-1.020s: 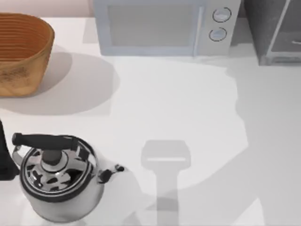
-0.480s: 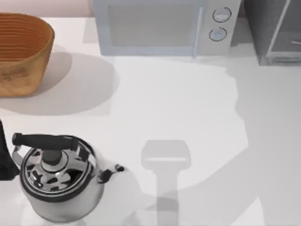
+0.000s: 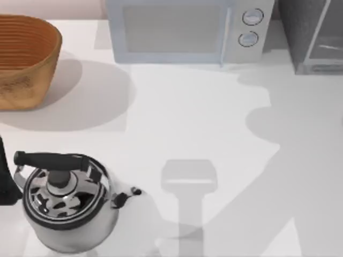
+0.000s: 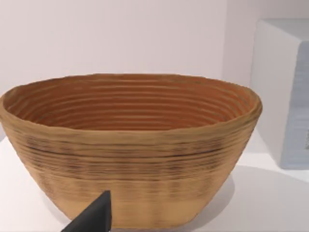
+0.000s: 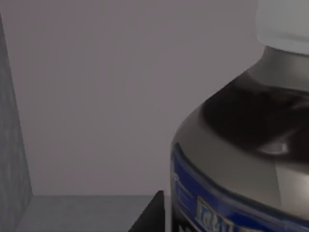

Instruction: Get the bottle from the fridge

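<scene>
The bottle (image 5: 241,145) stands very close in the right wrist view, with a white cap, a silvery-grey shoulder and a dark blue label. Plain grey inner walls of the fridge (image 5: 96,96) lie behind it. A dark part of my right gripper (image 5: 150,216) sits right beside the bottle's label. In the top view the fridge (image 3: 300,32) is the dark grey cabinet at the back right, with its lighter framed door panel (image 3: 327,37). My left arm (image 3: 5,182) is parked at the table's left edge, and a dark tip of its gripper (image 4: 91,218) points at the basket.
A woven basket (image 3: 21,64) stands at the back left. The pale microwave (image 3: 182,29) with two round knobs is at the back middle. A shiny steel kettle (image 3: 67,206) with a black handle is at the front left. Arm shadows cross the white table (image 3: 193,118).
The shadow over the right side of the table has changed shape and now bulges leftward near the fridge. The kettle, basket and left arm have not moved.
</scene>
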